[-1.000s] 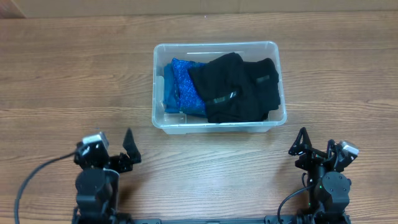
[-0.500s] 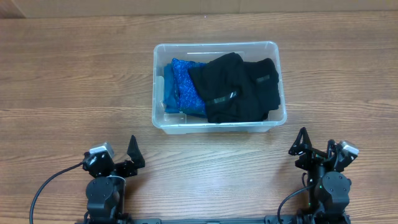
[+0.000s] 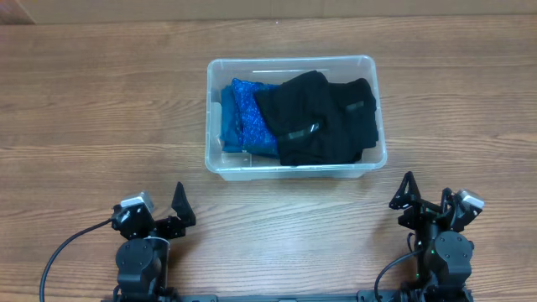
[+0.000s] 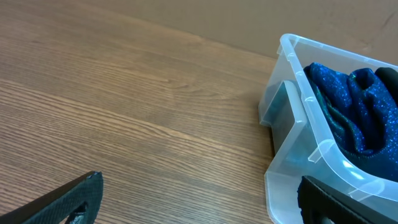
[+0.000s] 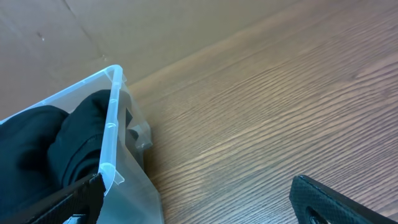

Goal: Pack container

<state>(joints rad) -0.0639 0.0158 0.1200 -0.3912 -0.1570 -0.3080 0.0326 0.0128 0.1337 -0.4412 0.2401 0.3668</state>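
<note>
The clear plastic container (image 3: 211, 117) stands at the table's middle. It holds folded blue garments (image 3: 247, 117) on the left and black garments (image 3: 319, 117) on the right. My left gripper (image 3: 172, 210) is open and empty near the front edge, left of the container. My right gripper (image 3: 411, 195) is open and empty at the front right. The left wrist view shows the container's corner (image 4: 298, 124) with the blue garment (image 4: 348, 106) and the open left gripper (image 4: 199, 199). The right wrist view shows the container's rim (image 5: 112, 118), the black garment (image 5: 43, 143) and the open right gripper (image 5: 193, 199).
The wooden table (image 3: 101, 101) runs all around the container. A brown wall or board (image 3: 252, 8) lies along the far edge. Black cables (image 3: 50, 243) trail from the left arm's base at the front edge.
The left arm drew back toward the front edge and settled about half a second ago. It has been still since. The right arm and the container have not moved.
</note>
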